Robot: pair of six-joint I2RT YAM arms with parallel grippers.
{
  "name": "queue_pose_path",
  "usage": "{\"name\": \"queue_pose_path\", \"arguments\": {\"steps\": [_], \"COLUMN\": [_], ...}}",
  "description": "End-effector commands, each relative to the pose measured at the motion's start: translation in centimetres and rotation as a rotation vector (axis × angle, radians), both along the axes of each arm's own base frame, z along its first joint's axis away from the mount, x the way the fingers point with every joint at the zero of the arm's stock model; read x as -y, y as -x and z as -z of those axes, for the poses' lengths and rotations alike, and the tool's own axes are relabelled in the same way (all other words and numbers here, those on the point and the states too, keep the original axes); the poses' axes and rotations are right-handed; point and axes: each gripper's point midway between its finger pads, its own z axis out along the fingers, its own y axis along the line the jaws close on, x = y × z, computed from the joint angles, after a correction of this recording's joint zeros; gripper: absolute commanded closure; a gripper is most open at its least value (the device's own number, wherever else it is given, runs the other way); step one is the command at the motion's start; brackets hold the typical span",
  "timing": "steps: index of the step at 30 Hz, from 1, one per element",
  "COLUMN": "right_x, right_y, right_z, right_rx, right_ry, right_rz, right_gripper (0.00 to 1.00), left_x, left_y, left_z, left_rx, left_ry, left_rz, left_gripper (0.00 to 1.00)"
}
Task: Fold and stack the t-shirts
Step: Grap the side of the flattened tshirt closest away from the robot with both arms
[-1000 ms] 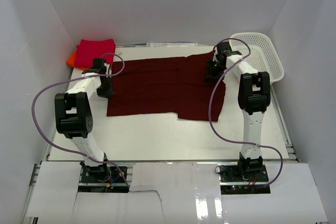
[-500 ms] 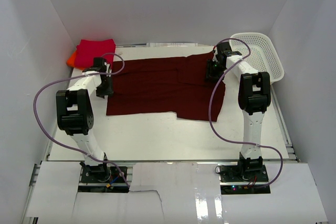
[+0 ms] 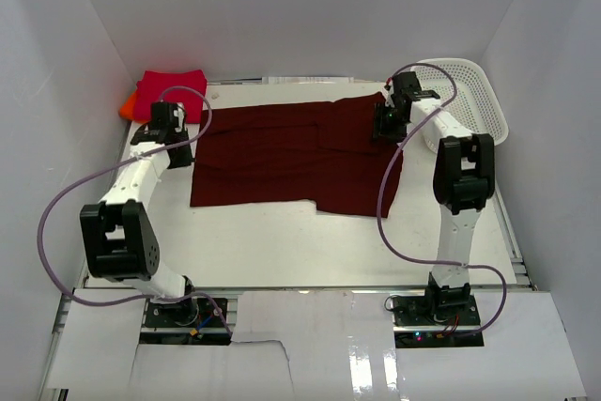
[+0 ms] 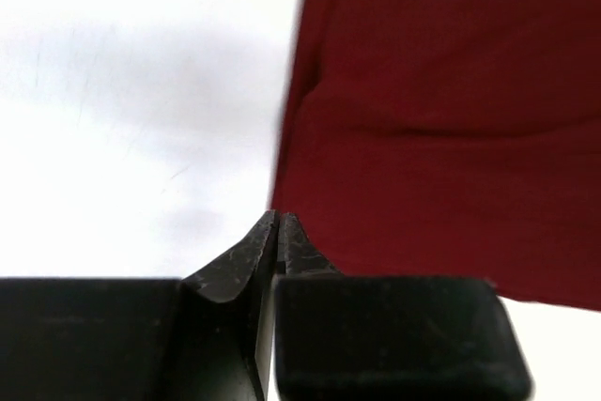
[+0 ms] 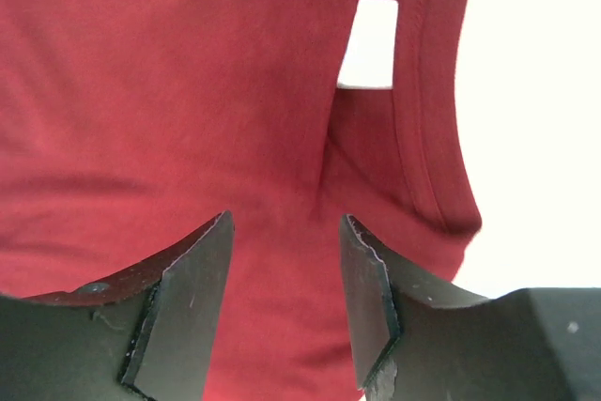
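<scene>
Three t-shirts are on the desk (image 3: pixel 282 241): one maroon shirt (image 3: pixel 296 152) spread flat, and one crimson shirt (image 3: pixel 171 89) and one orange shirt (image 3: pixel 126 107) together at the far left corner; left gripper (image 4: pixel 277 223) jaws are closed at the maroon edge, visibly holding nothing, and right gripper (image 5: pixel 285 223) jaws are open and empty over its collar, near one white basket (image 3: pixel 479 91).

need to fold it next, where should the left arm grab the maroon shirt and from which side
Its left edge, approached from the table side. The maroon shirt lies flat, so only that free edge gives a lip to pinch. The left pincer sits shut just beside it and would likely need to open first.
</scene>
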Motion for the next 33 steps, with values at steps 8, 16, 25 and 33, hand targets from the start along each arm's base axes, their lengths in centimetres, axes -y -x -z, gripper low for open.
{"name": "queue_pose_path", "arguments": {"steps": [8, 16, 25, 33], "right_x": [-0.3, -0.1, 0.2, 0.1], "right_y": [7.9, 17.1, 22.3, 23.5], "right_z": [-6.6, -4.1, -2.5, 0.5], "right_rx": [0.128, 0.084, 0.037, -0.021], "right_ry": [-0.116, -0.186, -0.225, -0.237], "right_rz": [0.041, 0.086, 0.111, 0.129], "right_gripper": [0.44, 0.44, 0.44, 0.44], "left_x": [14.0, 25.8, 34.4, 37.8], "left_y": [-2.2, -1.0, 0.9, 3.1], "left_z": [-7.2, -3.2, -0.3, 2.8], "left_rx": [0.245, 0.105, 0.009, -0.062], "left_ry": [0.545, 0.736, 0.773, 0.776], "left_rz": [0.395, 0.624, 0.758, 0.811], "left_gripper": [0.82, 0.82, 0.83, 0.83]}}
